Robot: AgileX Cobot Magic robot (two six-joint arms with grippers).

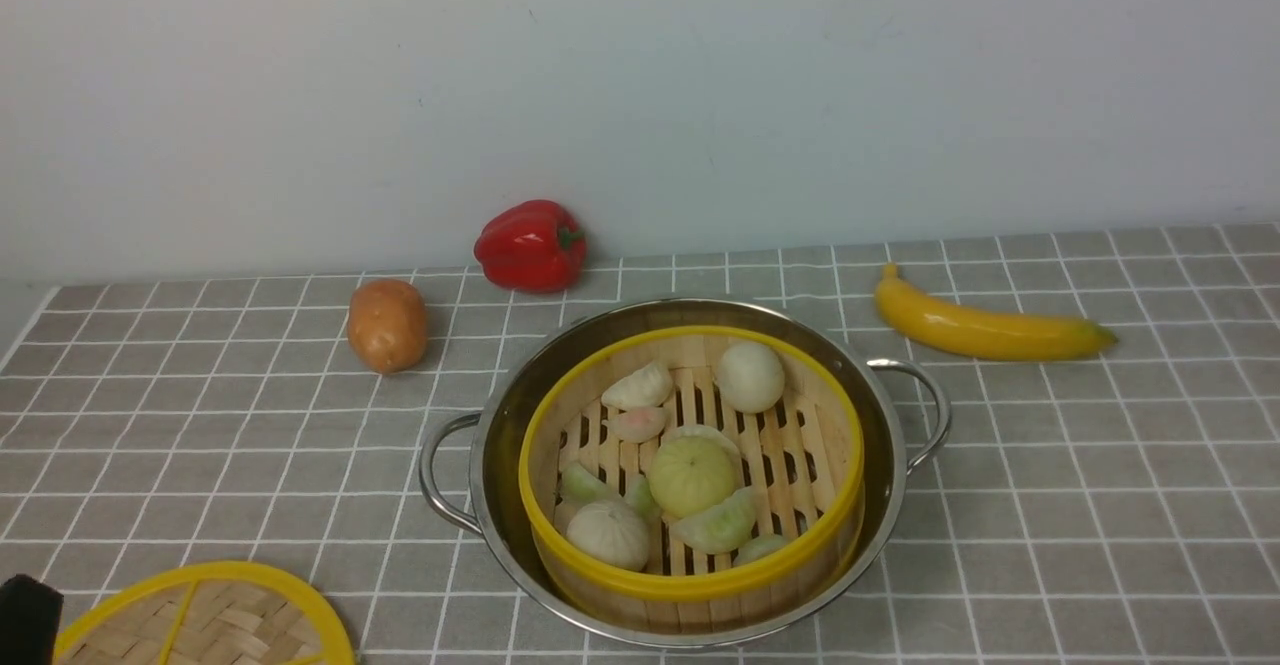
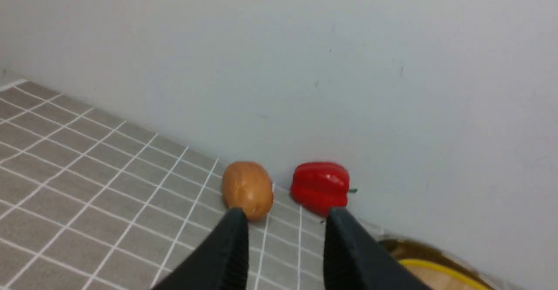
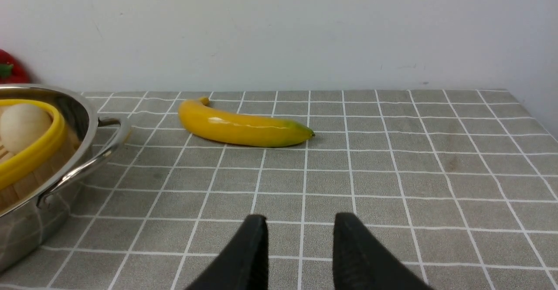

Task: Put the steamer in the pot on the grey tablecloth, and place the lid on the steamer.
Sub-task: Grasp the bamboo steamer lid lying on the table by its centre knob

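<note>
Left gripper: two matte black fingers, broad at the base and tapering to blunt rounded tips, each with fine crosswise ribbing on its inner face and a smooth, plain outer face. Right gripper: a matching pair of matte black fingers, the same tapered wedge shape, the same fine ribbed surface along the inner faces, tips slightly rounded. Front view: one matte black, flat-sided part at the lower left corner, cut off by the frame edge, too little showing to say which piece of the robot it is.
</note>
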